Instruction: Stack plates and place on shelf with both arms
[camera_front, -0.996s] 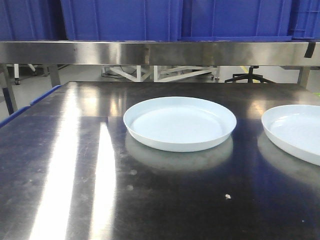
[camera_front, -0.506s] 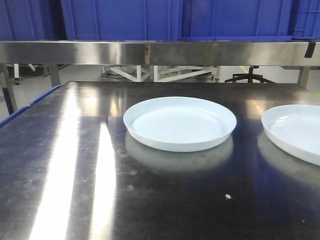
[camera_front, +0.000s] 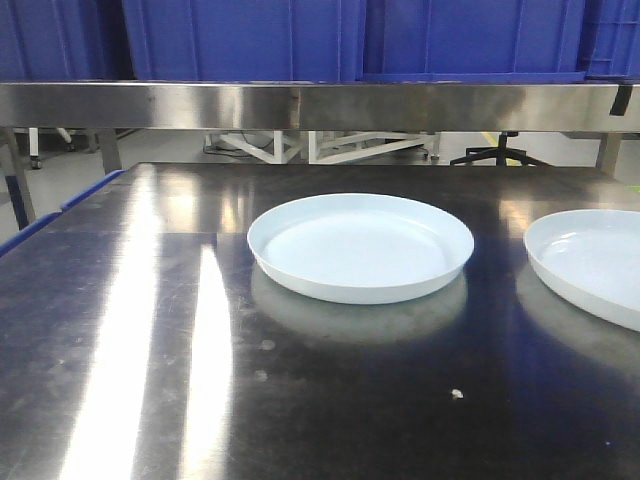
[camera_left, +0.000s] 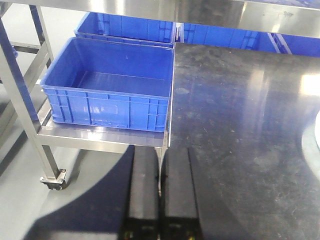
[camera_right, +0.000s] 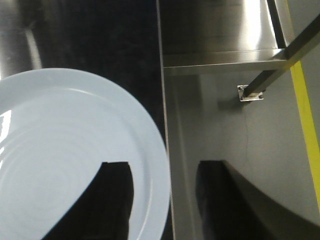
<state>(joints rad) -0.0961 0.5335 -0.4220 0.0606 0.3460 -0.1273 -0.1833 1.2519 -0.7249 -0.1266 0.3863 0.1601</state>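
Centre plate (camera_front: 360, 248) and right-hand plate (camera_front: 590, 265) lie well apart on the tabletop (camera_front: 150, 330).
Right-hand plate sits by the right edge; the right end effector (camera_right: 162, 170) is spread wide and empty, one finger over that plate's rim, the other past the tabletop's edge. The left end effector (camera_left: 160, 152) hangs above the left edge, fingers pressed together, gripping nothing.

One plate (camera_front: 360, 247) lies centrally on the surface (camera_front: 150, 330); the other plate (camera_front: 590, 262) lies right of it, apart. Crates (camera_front: 240, 38) sit on the far shelf (camera_front: 200, 105).
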